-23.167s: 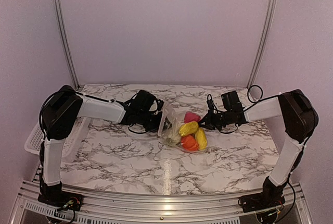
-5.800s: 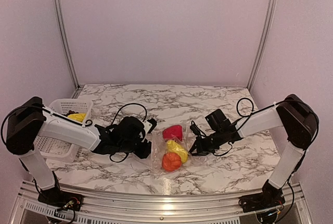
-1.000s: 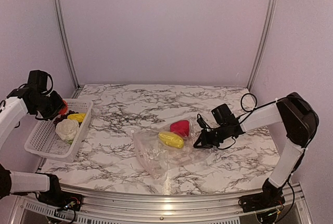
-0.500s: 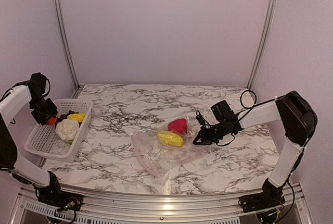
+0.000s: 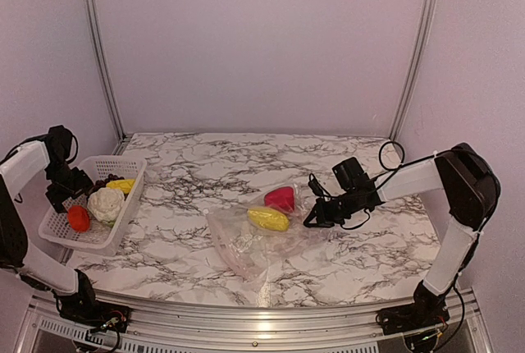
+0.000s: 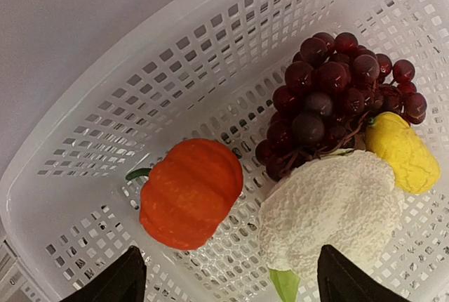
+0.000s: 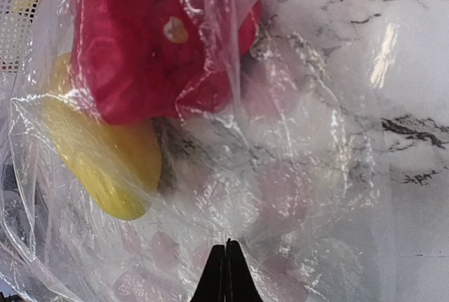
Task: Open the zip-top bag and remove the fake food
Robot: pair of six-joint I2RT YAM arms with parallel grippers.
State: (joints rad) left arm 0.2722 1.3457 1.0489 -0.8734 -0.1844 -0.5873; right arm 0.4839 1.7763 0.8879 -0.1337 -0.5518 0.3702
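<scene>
Zip-top bag (image 5: 246,246) is found at the middle of the table (image 5: 246,164), pinched tight at its right end by right tool (image 7: 226,274). Yellow piece (image 5: 268,219) and pink-red piece (image 5: 281,199) are seen inside, just leftward. Left tool (image 6: 228,281), spread wide and empty, is held over basket (image 6: 105,105) at left edge, well apart.

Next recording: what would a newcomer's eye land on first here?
Bright colours first: an orange-red round fruit, dark purple grapes, a white cauliflower and a yellow piece sit in the white lattice plastic basket at the far left, under the open left gripper. In the middle, the clear crinkly zip-top bag holds a pink-red piece and a yellow oblong piece, with the right gripper shut on its plastic.
</scene>
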